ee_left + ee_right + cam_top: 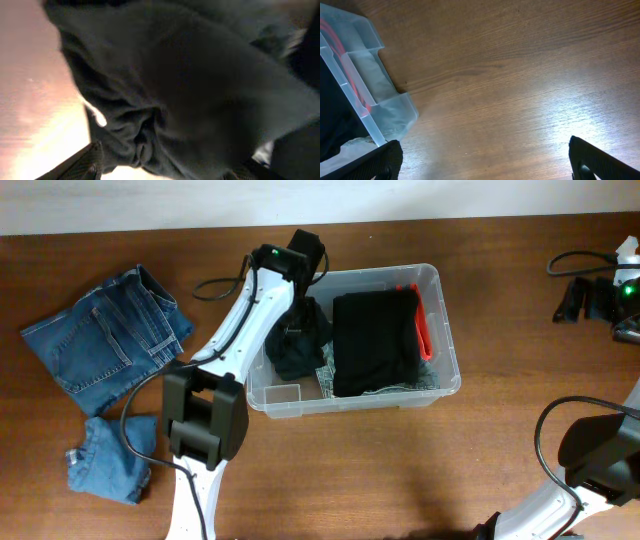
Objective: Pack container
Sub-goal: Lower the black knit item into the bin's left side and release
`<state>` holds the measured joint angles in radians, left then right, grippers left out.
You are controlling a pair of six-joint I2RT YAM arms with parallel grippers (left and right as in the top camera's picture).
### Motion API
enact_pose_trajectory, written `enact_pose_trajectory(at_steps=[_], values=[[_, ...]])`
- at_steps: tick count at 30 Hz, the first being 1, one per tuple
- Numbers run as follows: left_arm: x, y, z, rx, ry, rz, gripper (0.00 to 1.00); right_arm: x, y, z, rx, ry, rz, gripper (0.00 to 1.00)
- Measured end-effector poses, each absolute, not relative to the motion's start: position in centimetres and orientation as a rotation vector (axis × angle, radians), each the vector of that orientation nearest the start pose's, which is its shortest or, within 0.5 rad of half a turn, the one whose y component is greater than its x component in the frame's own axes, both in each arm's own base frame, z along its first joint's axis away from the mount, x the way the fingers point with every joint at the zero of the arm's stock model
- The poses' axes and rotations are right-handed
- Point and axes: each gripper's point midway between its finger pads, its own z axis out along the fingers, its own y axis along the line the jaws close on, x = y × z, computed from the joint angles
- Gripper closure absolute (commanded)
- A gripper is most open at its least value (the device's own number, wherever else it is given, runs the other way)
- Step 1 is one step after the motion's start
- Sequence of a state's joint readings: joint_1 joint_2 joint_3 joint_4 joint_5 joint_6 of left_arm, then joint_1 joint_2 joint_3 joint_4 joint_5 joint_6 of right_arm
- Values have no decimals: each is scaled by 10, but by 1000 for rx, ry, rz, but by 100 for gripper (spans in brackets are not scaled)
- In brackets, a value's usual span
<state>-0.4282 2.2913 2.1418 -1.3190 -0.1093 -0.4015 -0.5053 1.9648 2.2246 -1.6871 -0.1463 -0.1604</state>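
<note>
Clear plastic container (380,270) sits mid-table (400,470) in the overhead view. Inside it: one folded black garment (372,345), one red strip (423,325) along its right edge, one pale patterned cloth (425,378) beneath, and one crumpled dark garment (300,345) at the left end. The left arm (240,320) reaches down onto that one. Outside, left of the bin: two denim pieces, the jeans (100,345) and a smaller scrap (108,465). The right arm (600,445) is parked well apart. Left wrist view: the dark garment (190,90) fills the frame; the fingers (89,162) show at the bottom corners, so the left jaws are apart with cloth bunched between and no pinch visible. Right wrist view: bare table (510,75) and the container corner (375,95) at left; the right jaws are wide apart on nothing. Step judged: setting the dark garment down in the bin. Next calls for lifting the left arm clear of the rim, then crossing to the jeans and pinching a thick fold.
</note>
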Motion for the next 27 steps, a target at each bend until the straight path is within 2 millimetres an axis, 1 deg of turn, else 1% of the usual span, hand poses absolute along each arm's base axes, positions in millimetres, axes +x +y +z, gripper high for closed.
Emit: enact_pose_trajectory(at_steps=[3, 6, 7, 8, 9, 10, 11, 12, 13, 14, 15, 16, 17, 20, 21, 27], values=[[442, -181, 109, 29, 2968, 67, 28, 343, -161, 237, 491, 2914, 136, 2], [445, -182, 117, 26, 2953, 60, 27, 343, -161, 237, 492, 2914, 136, 2], [444, -181, 118, 26, 2954, 61, 16, 343, -161, 237, 492, 2914, 135, 2], [443, -181, 117, 27, 2960, 65, 13, 343, -161, 237, 491, 2914, 135, 2], [442, -181, 117, 31, 2962, 67, 13, 343, -161, 237, 492, 2914, 135, 2], [442, -180, 117, 25, 2964, 68, 17, 343, -161, 237, 491, 2914, 135, 2], [442, -180, 117, 28, 2964, 68, 28, 343, -161, 237, 491, 2914, 135, 2], [442, -180, 117, 30, 2964, 68, 42, 343, -161, 237, 492, 2914, 135, 2], [442, -181, 117, 30, 2964, 65, 53, 343, -161, 237, 491, 2914, 136, 2], [442, -181, 117, 27, 2964, 60, 60, 343, -161, 237, 491, 2914, 136, 2], [442, -182, 117, 28, 2963, 53, 63, 343, -161, 237, 492, 2914, 135, 2], [443, -183, 117, 35, 2961, 45, 69, 343, -161, 237, 492, 2914, 135, 2], [443, -187, 117, 36, 2964, 15, 73, 343, -161, 237, 492, 2914, 135, 2], [445, -191, 118, 34, 2955, -17, 96, 343, -161, 237, 491, 2914, 136, 2], [446, -192, 118, 39, 2954, -24, 99, 343, -161, 237, 492, 2914, 136, 2], [448, -195, 118, 38, 2944, -44, 99, 343, -161, 237, 492, 2914, 135, 2]])
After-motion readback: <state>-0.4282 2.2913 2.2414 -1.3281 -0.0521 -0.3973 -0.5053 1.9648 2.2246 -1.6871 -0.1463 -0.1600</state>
